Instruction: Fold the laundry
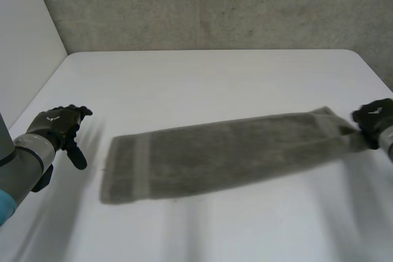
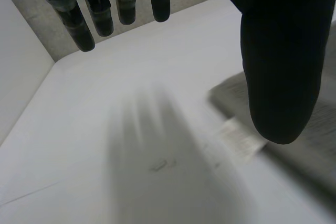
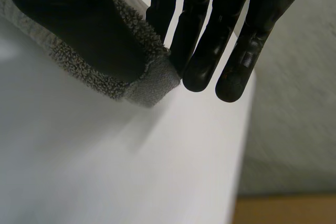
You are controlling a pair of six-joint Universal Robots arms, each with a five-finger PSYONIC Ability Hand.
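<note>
Mostly flat: grey terry towel (image 1: 221, 154), long narrow strip.

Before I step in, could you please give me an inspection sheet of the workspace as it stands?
Surface: white table, bare apart from the towel.
Job's things: one grey towel, lying in a long strip across the table, its right end drawn in towards the right hand.
Clutter: nothing seen.
Hands: right hand pinches the towel's end corner between thumb and fingers. Left hand is open, beside the towel's other end and apart from it.
Cables: nothing seen.
Surroundings: grey wall behind the table, white panel along its left side.
</note>
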